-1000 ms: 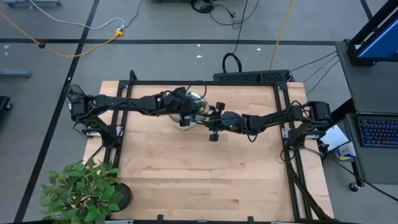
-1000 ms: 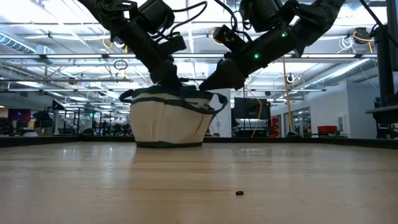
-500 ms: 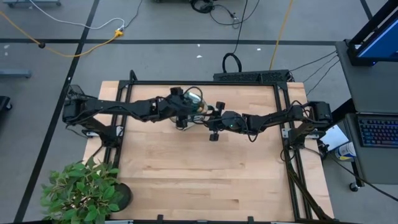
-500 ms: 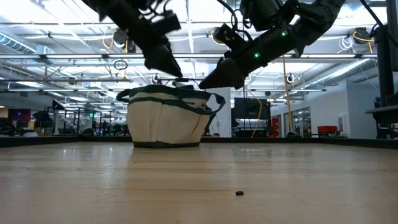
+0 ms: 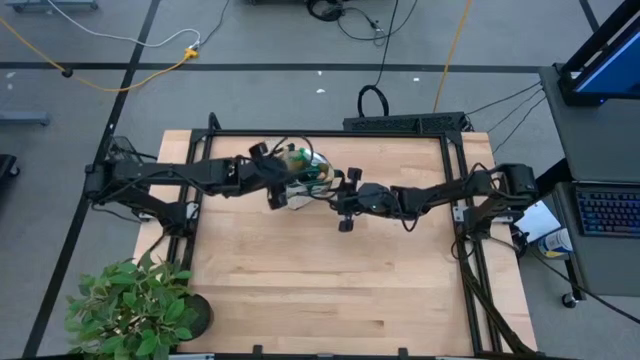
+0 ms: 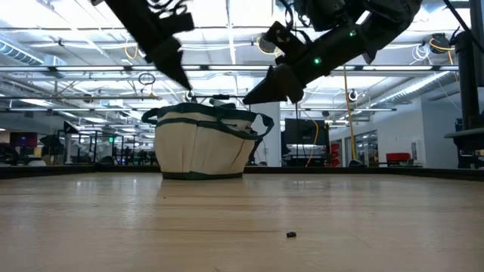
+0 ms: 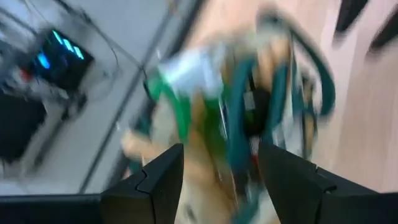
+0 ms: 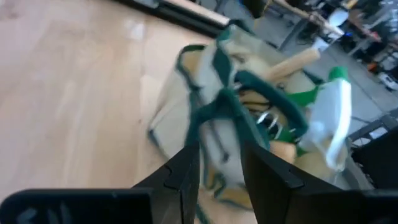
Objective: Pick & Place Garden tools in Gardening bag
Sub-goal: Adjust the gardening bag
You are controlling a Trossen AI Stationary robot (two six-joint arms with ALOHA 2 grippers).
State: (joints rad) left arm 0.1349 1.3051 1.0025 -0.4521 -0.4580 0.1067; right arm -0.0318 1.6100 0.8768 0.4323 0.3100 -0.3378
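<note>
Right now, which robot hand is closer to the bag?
Right, narrowly. The left gripper hovers open over the gardening bag at its left edge; the right gripper hangs just off its right side.

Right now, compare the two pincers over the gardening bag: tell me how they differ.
The left pincer hangs open and empty, clear of the gardening bag, above its left rim in the low view. The right pincer sits lower, close to the bag's opposite rim, its fingers narrowly parted with a green loop handle just ahead; the left's fingers stand wider. Both point down at the bag.
</note>
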